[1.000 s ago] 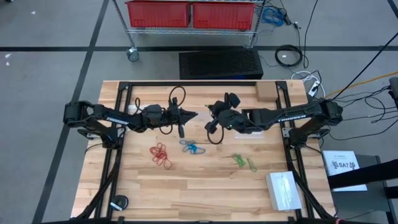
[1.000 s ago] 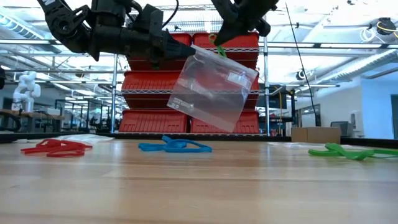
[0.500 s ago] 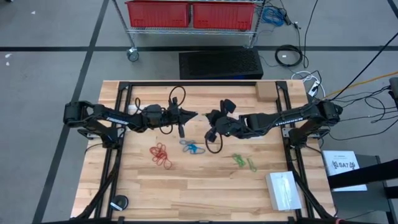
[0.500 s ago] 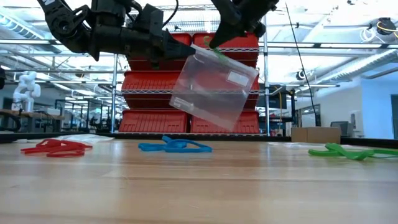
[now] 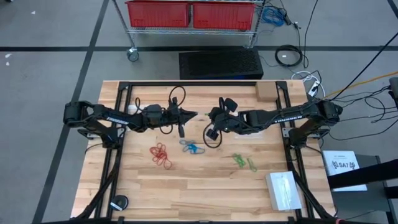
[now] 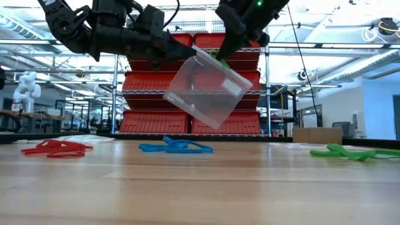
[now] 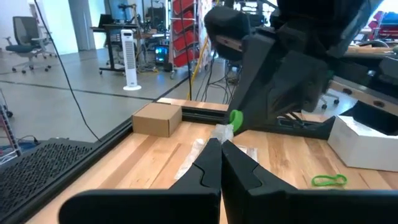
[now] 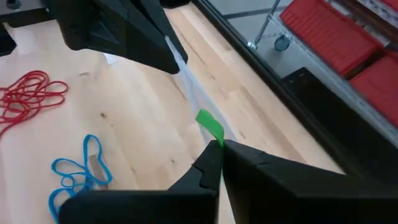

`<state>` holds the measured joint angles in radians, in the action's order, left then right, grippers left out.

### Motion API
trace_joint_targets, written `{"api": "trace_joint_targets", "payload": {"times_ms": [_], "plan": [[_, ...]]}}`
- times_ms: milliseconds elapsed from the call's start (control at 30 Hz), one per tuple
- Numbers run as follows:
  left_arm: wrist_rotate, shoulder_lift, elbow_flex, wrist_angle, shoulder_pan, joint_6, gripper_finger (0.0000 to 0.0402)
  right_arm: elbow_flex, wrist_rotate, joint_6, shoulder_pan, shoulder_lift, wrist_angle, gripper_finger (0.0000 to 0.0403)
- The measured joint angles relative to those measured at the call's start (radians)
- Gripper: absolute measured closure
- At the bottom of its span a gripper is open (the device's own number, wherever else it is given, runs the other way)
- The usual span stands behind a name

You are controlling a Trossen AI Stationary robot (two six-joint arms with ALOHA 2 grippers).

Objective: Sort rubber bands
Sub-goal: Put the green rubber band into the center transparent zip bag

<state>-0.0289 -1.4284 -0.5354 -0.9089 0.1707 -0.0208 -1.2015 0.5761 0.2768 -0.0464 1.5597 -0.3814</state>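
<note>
Fingers (image 6: 187, 53) pinched on clear bag (image 6: 203, 94), seemingly, above wooden table (image 6: 200, 187).

Two dark, near-black jointed arms, the left arm (image 5: 106, 117) and right arm (image 5: 292, 116), carry white lettering along their forearms, looping black cables, and tapered matte-black gripper fingers (image 7: 211, 168) with angular edges.
</note>
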Motion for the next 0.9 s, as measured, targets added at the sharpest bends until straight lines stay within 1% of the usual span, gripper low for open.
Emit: {"api": "trace_joint_targets", "payload": {"times_ms": [100, 200, 300, 400, 533, 667, 800, 900], "plan": [[0.028, 0.000, 0.000, -0.001, 0.000, 0.000, 0.0402, 0.000, -0.021, 0.016, 0.016, 0.000, -0.006, 0.0402], [0.029, 0.000, 0.000, 0.000, 0.000, 0.000, 0.0402, 0.000, -0.117, 0.036, 0.038, 0.000, -0.007, 0.0391], [0.034, 0.000, 0.000, 0.002, 0.000, 0.001, 0.0402, 0.000, -0.195, 0.051, 0.055, 0.000, -0.018, 0.0368], [0.036, 0.000, 0.000, 0.002, 0.000, 0.001, 0.0402, -0.003, -0.237, 0.049, 0.061, 0.000, -0.020, 0.0335], [0.035, 0.000, 0.000, 0.005, 0.000, 0.002, 0.0402, -0.047, -0.243, 0.022, 0.060, 0.000, -0.058, 0.0287], [0.036, 0.000, 0.000, 0.005, 0.000, 0.002, 0.0402, -0.130, -0.243, -0.002, 0.059, -0.001, -0.156, 0.0248], [0.036, 0.000, 0.000, 0.006, 0.000, 0.002, 0.0402, -0.194, -0.243, -0.008, 0.058, -0.002, -0.235, 0.0222], [0.036, 0.000, 0.000, 0.006, 0.000, 0.002, 0.0402, -0.201, -0.243, -0.008, 0.058, -0.003, -0.260, 0.0210]]}}
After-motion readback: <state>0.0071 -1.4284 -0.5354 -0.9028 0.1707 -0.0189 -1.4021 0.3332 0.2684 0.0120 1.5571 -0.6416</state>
